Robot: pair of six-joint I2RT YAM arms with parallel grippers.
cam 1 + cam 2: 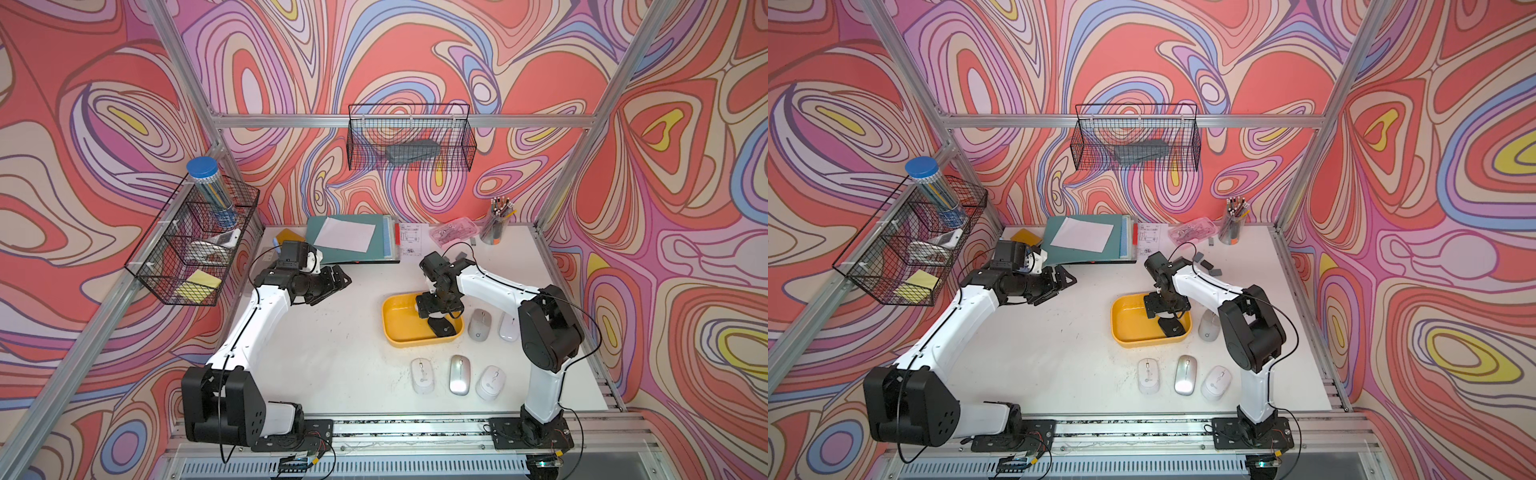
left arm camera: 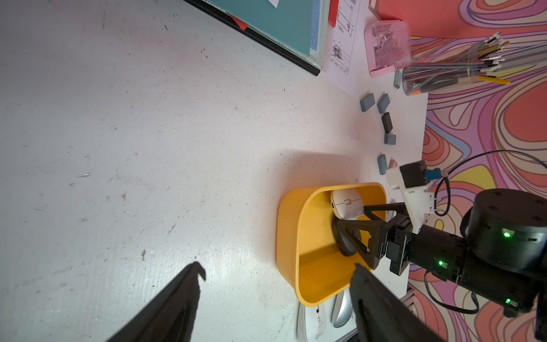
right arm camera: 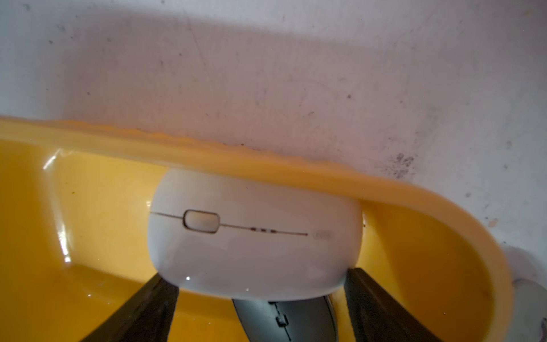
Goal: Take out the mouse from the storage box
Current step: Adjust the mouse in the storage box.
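Right gripper (image 3: 259, 277) stood spread inside the shallow yellow-orange plastic storage box (image 3: 266, 165), jaws flanking the rounded white plastic mouse (image 3: 254, 234) lying against its wall, overlapping a dark grey mouse (image 3: 296, 319). Closing on that curved shell might squirt it loose or snag the grey one.

Plain yellow-orange storage box (image 1: 401, 323) right of centre; inside, white mouse (image 3: 254, 237) and dark grey mouse (image 3: 284, 322); coral, lilac, blue and yellow swirls over the walls (image 1: 104, 124).
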